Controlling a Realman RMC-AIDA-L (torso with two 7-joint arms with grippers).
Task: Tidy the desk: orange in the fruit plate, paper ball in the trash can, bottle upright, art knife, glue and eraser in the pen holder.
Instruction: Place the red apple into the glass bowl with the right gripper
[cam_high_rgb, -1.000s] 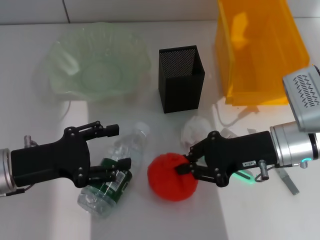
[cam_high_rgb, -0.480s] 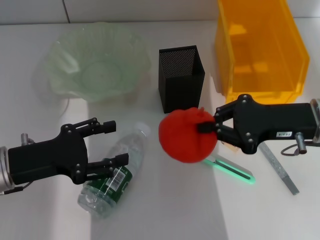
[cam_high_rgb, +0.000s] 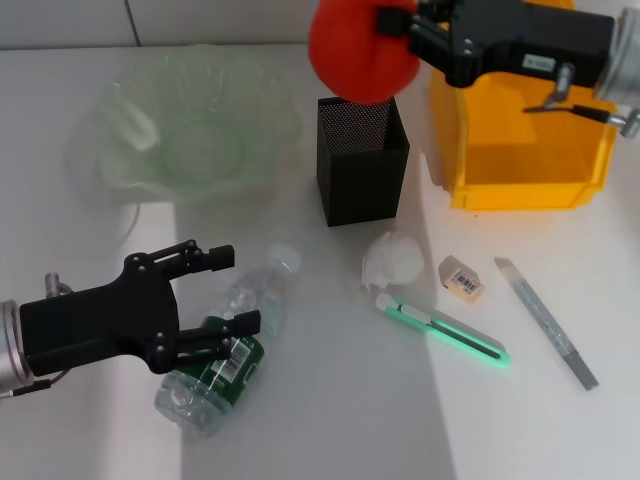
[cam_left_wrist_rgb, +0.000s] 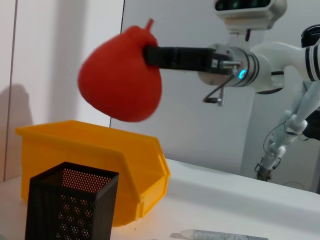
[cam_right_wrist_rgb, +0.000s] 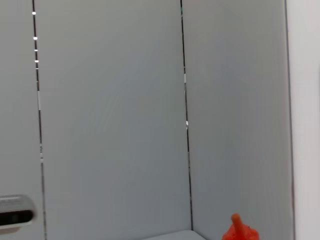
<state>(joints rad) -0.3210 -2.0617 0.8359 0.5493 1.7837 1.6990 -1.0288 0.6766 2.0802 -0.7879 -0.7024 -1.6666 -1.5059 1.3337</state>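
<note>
The right gripper clamps the orange at the frame's top, above the pen holder. Carry it left over the fruit plate, lower, then release. The left gripper waits open by the bottle.

White table fills the head view, bright and bare along the near edge. Behind it runs a pale wall, one dark seam cutting through it. A thin curved shadow lies on the table's left half. The right wrist view gives grey wall panels, split by dark vertical seams, with a small grey fitting low at the edge.
</note>
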